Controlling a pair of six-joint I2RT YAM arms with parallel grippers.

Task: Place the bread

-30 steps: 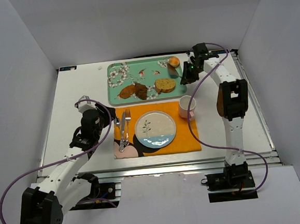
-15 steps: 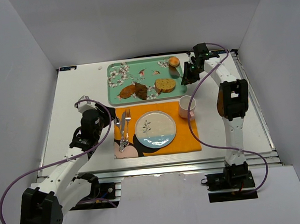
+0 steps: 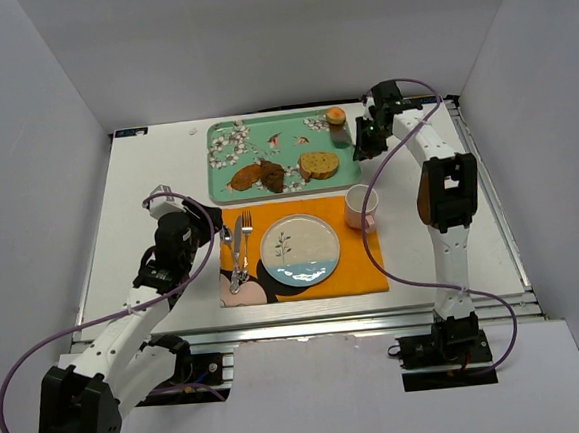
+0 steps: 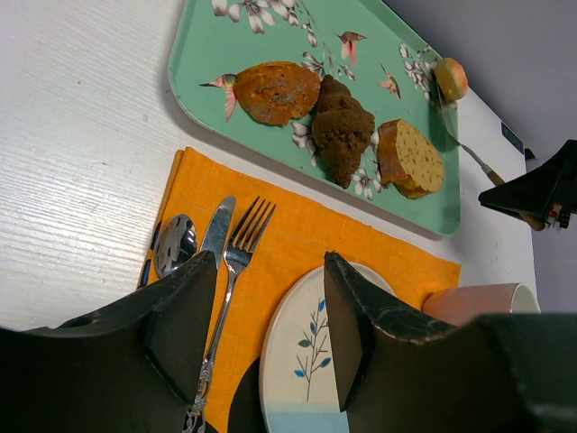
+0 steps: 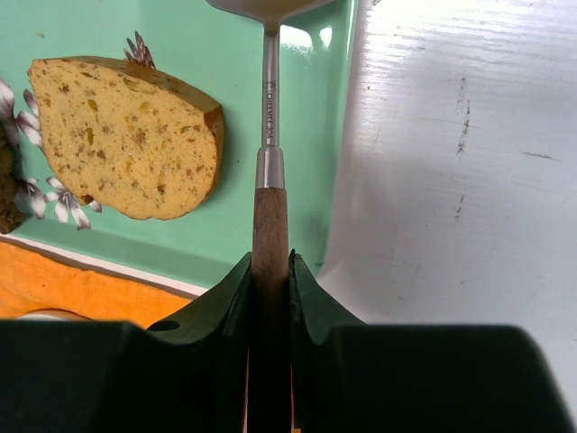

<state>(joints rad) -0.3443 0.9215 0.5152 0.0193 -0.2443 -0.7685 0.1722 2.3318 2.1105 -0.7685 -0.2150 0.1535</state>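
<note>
The bread (image 3: 335, 116), a small golden bun, sits on the metal head of a long utensil (image 5: 269, 194) at the far right corner of the green tray (image 3: 263, 128). Over on the left, the left end effector (image 4: 266, 307) hangs open above the far left corner of the orange placemat (image 3: 359, 266), holding nothing. Under it lie spoon (image 4: 174, 244), knife (image 4: 217, 227) and fork (image 4: 236, 262), side by side. Next along, the plate (image 3: 300, 246) rests on the placemat. On the tray there's an orange-brown piece (image 3: 245, 177), dark chunks (image 3: 271, 175), then the tan slice (image 3: 318, 163). The pink cup (image 3: 360, 206) stands at the placemat's far right corner. Far right, the right end effector (image 5: 269, 271) is clamped tight on the utensil's wooden handle, above the white counter (image 3: 147, 188).
</note>
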